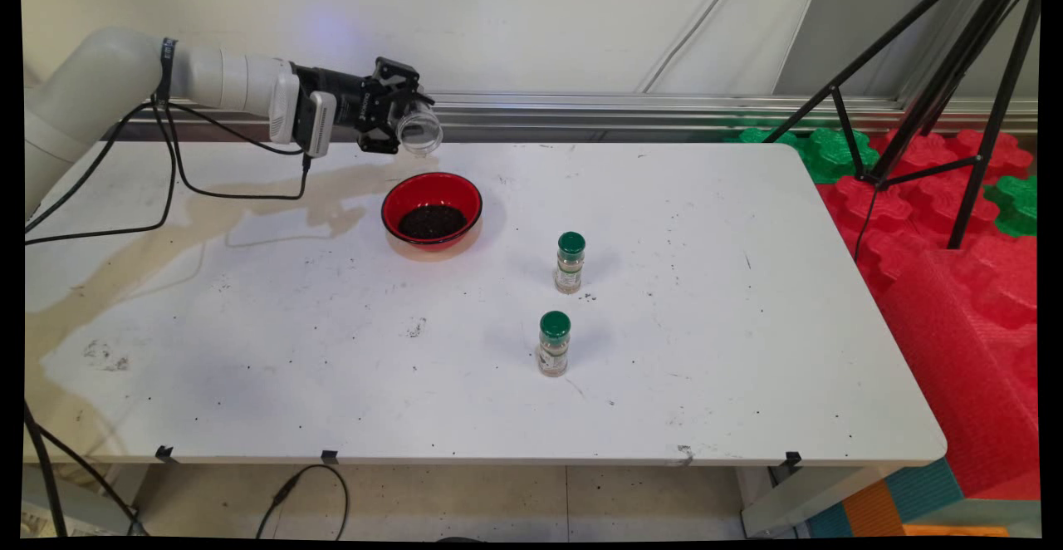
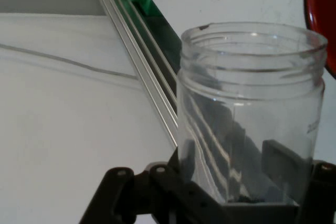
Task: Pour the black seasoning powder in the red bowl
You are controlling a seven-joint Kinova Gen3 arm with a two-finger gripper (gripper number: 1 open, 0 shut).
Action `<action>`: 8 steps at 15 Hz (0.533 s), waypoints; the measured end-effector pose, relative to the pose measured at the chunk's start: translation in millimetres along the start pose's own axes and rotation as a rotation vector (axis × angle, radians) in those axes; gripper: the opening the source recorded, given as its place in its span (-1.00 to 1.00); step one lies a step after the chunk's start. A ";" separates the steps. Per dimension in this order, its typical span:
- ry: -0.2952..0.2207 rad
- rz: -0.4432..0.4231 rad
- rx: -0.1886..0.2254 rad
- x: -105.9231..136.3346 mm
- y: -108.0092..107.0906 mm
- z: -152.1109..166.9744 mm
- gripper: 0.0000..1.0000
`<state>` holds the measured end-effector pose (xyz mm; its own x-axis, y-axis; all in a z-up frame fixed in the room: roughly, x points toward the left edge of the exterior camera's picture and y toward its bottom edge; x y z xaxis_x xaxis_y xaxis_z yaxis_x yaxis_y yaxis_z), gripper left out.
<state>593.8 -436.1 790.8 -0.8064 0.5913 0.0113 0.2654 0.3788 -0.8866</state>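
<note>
My gripper (image 1: 397,118) is shut on a clear glass jar (image 1: 418,128), held tipped on its side above and behind a red bowl (image 1: 432,208). The jar's mouth faces the front and slightly down. In the hand view the jar (image 2: 249,114) fills the right half and looks almost empty, with a few dark grains at its base near the fingers (image 2: 281,163). The bowl holds a heap of dark grains (image 1: 432,221); its rim (image 2: 320,19) shows at the hand view's right edge.
Two small spice bottles with green caps stand right of the bowl, one (image 1: 570,262) farther back, one (image 1: 554,343) nearer the front. Black cables hang from the arm over the table's left. A black tripod (image 1: 938,76) and red and green foam blocks (image 1: 955,226) are at the right.
</note>
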 end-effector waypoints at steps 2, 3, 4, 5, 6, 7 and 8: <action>-0.008 0.040 -0.005 1.5 2.2 -0.4 -1.00; -0.011 0.058 -0.006 2.4 3.1 -0.6 -1.00; -0.013 0.069 -0.007 2.9 3.6 -0.7 -1.00; -0.015 0.086 -0.009 3.9 4.2 -1.0 -1.00; -0.017 0.097 -0.009 4.6 4.5 -1.1 -1.00; -0.019 0.114 -0.010 5.6 4.9 -1.4 -1.00; -0.022 0.130 -0.011 6.6 5.5 -1.9 -1.00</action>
<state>590.9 -428.7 786.8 -0.7758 0.6206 -0.1139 0.3747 0.3078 -0.8746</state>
